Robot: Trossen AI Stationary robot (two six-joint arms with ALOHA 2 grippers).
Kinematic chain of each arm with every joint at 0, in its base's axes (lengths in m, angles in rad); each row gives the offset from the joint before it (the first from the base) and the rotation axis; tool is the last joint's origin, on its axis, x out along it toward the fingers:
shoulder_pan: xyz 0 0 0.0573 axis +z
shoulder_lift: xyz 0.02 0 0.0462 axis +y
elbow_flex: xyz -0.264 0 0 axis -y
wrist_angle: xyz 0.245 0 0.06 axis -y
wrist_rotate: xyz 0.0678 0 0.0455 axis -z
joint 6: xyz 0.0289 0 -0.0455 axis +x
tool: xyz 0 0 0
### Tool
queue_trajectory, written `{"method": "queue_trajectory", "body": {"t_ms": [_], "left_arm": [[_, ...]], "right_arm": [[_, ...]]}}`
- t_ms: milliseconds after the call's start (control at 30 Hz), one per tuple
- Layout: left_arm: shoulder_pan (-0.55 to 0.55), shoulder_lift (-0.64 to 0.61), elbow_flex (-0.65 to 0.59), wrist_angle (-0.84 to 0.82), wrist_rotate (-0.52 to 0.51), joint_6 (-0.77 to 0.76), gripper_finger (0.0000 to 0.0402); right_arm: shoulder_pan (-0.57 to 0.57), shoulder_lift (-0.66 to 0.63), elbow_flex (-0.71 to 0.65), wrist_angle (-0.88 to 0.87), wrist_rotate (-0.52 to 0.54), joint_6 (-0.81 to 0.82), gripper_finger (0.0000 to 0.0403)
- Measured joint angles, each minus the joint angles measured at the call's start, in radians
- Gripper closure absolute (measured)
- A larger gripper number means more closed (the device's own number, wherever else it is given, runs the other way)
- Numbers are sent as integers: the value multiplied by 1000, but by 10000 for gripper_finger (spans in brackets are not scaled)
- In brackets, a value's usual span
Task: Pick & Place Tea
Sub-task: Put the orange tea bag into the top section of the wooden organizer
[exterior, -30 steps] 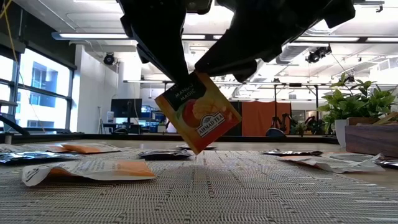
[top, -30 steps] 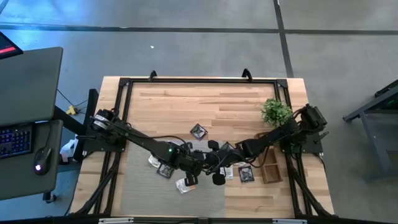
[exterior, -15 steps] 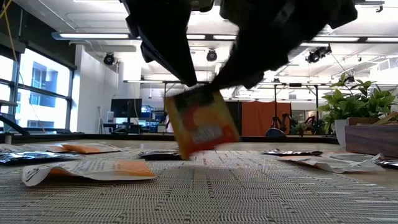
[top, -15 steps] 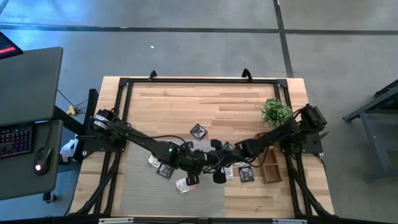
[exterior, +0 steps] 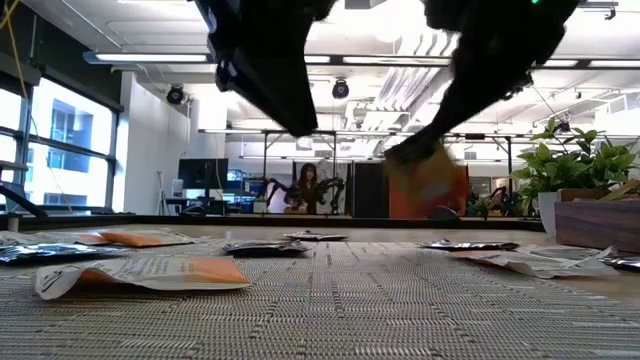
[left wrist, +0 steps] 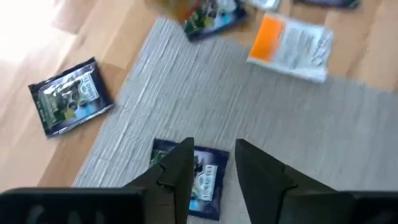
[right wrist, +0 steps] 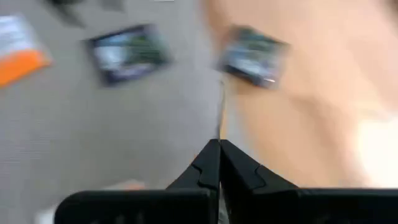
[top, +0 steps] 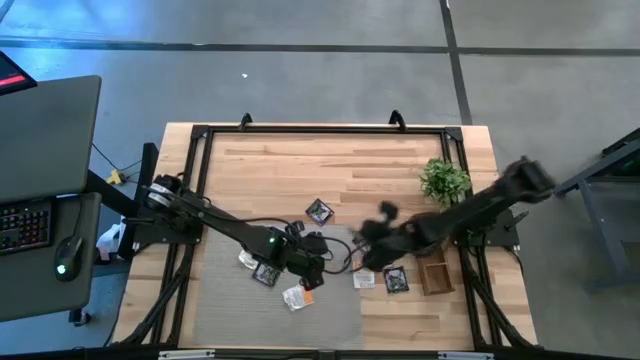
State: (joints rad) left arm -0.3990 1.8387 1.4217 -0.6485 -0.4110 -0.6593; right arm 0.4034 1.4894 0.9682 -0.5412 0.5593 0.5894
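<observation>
My right gripper (top: 372,243) hangs over the mat's right edge, shut on an orange-yellow tea sachet (exterior: 428,176) that shows blurred in the low view. My left gripper (left wrist: 214,171) stands open and holds nothing above the grey mat (top: 235,305). A black sachet (left wrist: 200,177) lies flat right below it. Other sachets lie flat around: black ones (top: 319,211) (top: 396,280) and a white-and-orange one (top: 295,296). My right gripper pinches the orange-yellow sachet between its two shut fingers. The right wrist view shows it edge-on as a thin line (right wrist: 220,118) running out from the fingertips. It hangs below the gripper (exterior: 425,150), clear of the mat; blur hides which edge is held.
A small green potted plant (top: 443,180) stands at the right, with a narrow brown wooden tray (top: 435,272) nearer the front. More flat sachets (exterior: 140,272) (exterior: 530,262) lie on the mat and the wood. The far half of the table (top: 300,160) is bare wood.
My right gripper has shut on the orange-yellow sachet that my left gripper held over the mat. The left gripper has opened and let go. The right gripper has swung toward the table's right edge with the sachet, carrying it a little higher.
</observation>
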Motion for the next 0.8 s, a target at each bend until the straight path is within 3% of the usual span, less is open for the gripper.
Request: {"method": "queue_trajectory", "body": {"t_ms": [100, 200, 367, 467, 800], "left_arm": [[-1, -2, 2, 1, -3, -9, 284], [0, 1, 0, -4, -20, -2, 284], [0, 0, 0, -5, -46, -1, 284], [0, 0, 0, -6, -52, -4, 284], [0, 0, 0, -5, -71, -31, 284]], "right_arm": [[49, -147, 0, -269, 91, 222, 402], [120, -243, 1, -554, 103, 514, 402], [226, -290, -1, -913, -15, 871, 402], [251, -286, -1, -987, -65, 974, 402], [206, -217, -2, -982, -56, 1012, 403]]}}
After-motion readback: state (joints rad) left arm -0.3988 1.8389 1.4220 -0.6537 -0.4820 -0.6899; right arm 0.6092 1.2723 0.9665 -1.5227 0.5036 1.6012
